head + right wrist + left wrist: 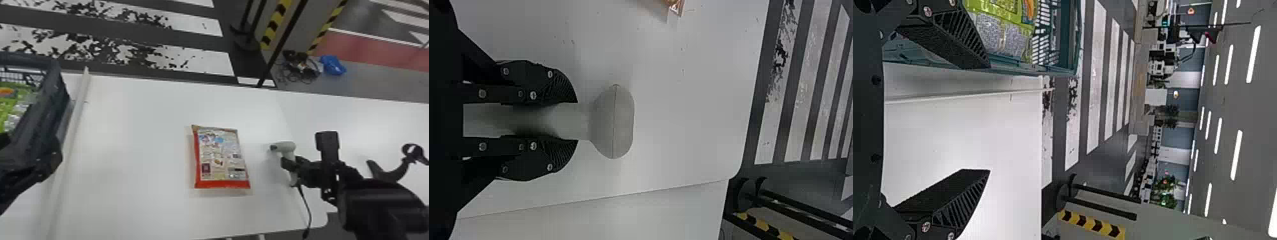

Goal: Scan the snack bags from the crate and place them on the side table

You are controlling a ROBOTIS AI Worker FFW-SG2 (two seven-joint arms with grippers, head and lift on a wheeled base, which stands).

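Snack bag [220, 156], rectangular, red-edged, shiny, lies flat on the white bench [134, 143]. My right tool [289, 166] is closed around the pale-grey plastic scanner [285, 146]; left tool [30, 151] wide open, empty.

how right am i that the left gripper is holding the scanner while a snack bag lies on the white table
Wrong gripper: the right wrist view shows the right gripper holding the scanner; the left gripper is open. The snack bag does lie on the white table.
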